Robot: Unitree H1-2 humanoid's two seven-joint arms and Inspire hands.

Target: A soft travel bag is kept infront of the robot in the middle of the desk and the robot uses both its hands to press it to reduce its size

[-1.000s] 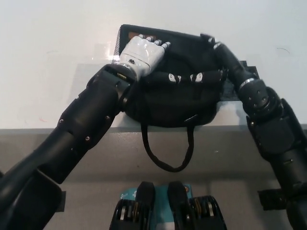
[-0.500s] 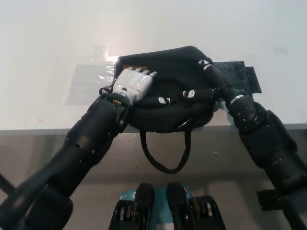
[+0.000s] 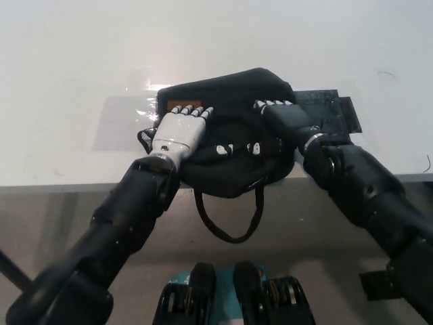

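Observation:
A black soft travel bag [image 3: 230, 101] lies at the near edge of the white desk [image 3: 74, 88], bunched up into a mound at its far side. Its strap [image 3: 226, 223] hangs in a loop over the desk's front edge. My white left hand [image 3: 178, 132] lies flat on the bag's left part, fingers stretched out and close together, pointing away from me. My black right hand [image 3: 287, 118] rests flat on the bag's right part, fingers also extended. Neither hand holds anything. The white tips of my thumbs show between the two hands.
A clear taped patch [image 3: 122, 118] gleams on the desk left of the bag. A dark flat piece [image 3: 335, 112] sticks out from under the bag at its right. The desk's front edge [image 3: 61, 184] runs just below the bag.
Both hands have come down with the bag's top. The bag has crumpled from a flat spread shape into a smaller, bunched mound. The camera view has shifted slightly.

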